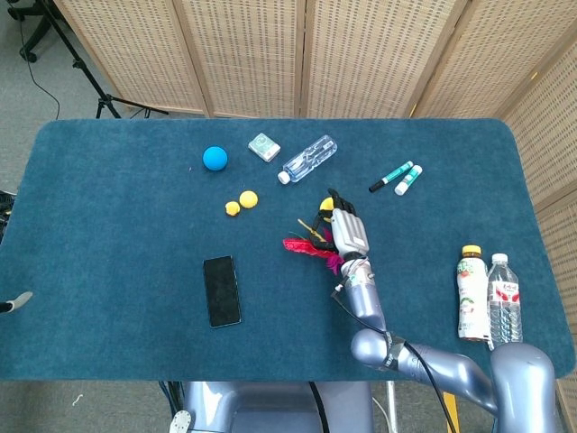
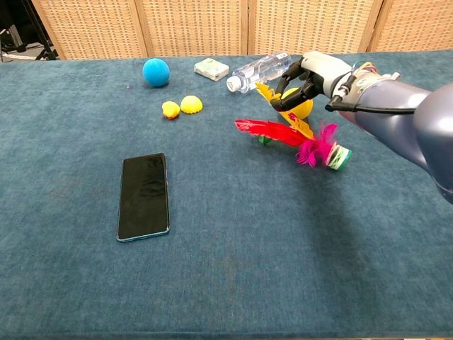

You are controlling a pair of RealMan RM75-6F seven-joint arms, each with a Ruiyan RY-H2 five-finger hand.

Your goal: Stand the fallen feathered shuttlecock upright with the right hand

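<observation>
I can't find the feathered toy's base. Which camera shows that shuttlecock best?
The chest view: the shuttlecock lies mostly exposed, green base to the right. In the head view, the right hand and wrist cover its base.

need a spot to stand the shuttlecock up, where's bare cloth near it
Bare cloth lies between the phone and the shuttlecock, and toward the near edge. It is crowded behind: the yellow ball and clear bottle sit by the right hand.

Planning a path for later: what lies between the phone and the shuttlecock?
Nothing: in both the chest and head views only bare blue cloth runs from the phone to the shuttlecock.
</observation>
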